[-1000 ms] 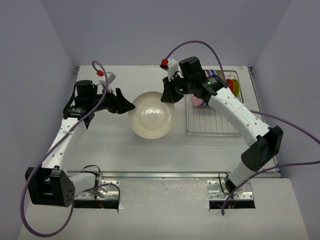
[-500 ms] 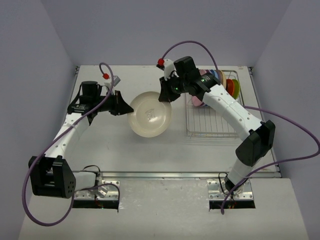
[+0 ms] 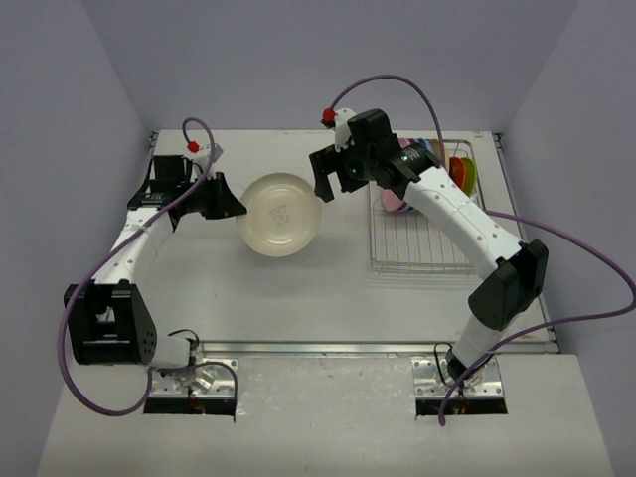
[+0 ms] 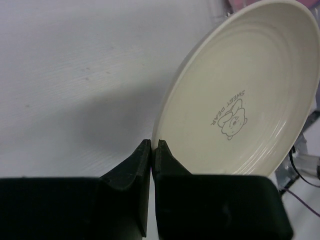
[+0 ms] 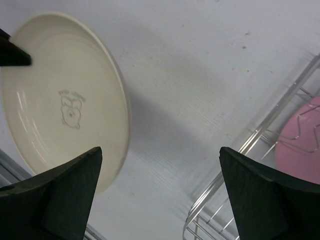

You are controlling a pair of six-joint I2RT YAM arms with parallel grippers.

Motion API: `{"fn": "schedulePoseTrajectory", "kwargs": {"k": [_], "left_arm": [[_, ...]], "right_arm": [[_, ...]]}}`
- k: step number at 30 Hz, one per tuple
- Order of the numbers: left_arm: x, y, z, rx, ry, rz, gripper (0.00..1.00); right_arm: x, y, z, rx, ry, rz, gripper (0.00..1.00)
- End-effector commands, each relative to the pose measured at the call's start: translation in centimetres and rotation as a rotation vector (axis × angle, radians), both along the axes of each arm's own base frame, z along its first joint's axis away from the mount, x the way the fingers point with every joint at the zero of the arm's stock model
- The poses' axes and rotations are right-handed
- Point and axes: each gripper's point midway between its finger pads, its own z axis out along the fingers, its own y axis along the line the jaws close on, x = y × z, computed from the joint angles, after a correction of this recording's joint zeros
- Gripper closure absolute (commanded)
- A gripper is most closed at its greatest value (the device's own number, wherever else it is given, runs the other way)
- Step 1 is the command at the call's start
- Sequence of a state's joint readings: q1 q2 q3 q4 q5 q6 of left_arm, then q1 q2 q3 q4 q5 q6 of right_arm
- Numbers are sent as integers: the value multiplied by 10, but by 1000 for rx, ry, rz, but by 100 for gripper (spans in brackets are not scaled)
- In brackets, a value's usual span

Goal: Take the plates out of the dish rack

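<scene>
A cream plate (image 3: 280,214) with a small bear print hangs tilted above the table, left of the dish rack (image 3: 427,253). My left gripper (image 3: 238,209) is shut on its left rim; in the left wrist view the fingertips (image 4: 151,145) pinch the plate's (image 4: 250,85) edge. My right gripper (image 3: 326,184) stands open just right of the plate and does not touch it. In the right wrist view its gripper (image 5: 160,149) frames bare table, with the cream plate (image 5: 60,95) to the left. A pink plate (image 3: 393,202) and several coloured plates (image 3: 459,171) stand in the rack's far end.
The rack's wire rim (image 5: 260,130) and the pink plate (image 5: 300,145) lie at the right of the right wrist view. Purple cables loop over both arms. Grey walls close in the table on three sides.
The right gripper has let go of the cream plate and opened. The left gripper has shut on the plate's rim and carried it to the left, away from the rack.
</scene>
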State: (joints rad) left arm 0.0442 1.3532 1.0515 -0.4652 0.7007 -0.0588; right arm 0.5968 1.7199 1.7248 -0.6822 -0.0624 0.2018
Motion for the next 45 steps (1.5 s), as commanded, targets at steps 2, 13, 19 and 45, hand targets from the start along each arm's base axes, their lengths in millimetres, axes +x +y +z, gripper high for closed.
{"fn": "schedulePoseTrajectory", "kwargs": {"k": [2,13,19,45], "left_arm": [[64,84,12,101,-34,302,100],[152,201,-45,123,148,610,100],[183,216,-85,103,202,633,100],[196,234,-73,179,175,648,39]], "right_arm": [[24,-42,32,-60,-152,-165,1],[36,-109,24,-41,-113,-311,1],[34,-130,21,-10,-86,-338,1],[47,-155,17,-109,-143,-396,2]]}}
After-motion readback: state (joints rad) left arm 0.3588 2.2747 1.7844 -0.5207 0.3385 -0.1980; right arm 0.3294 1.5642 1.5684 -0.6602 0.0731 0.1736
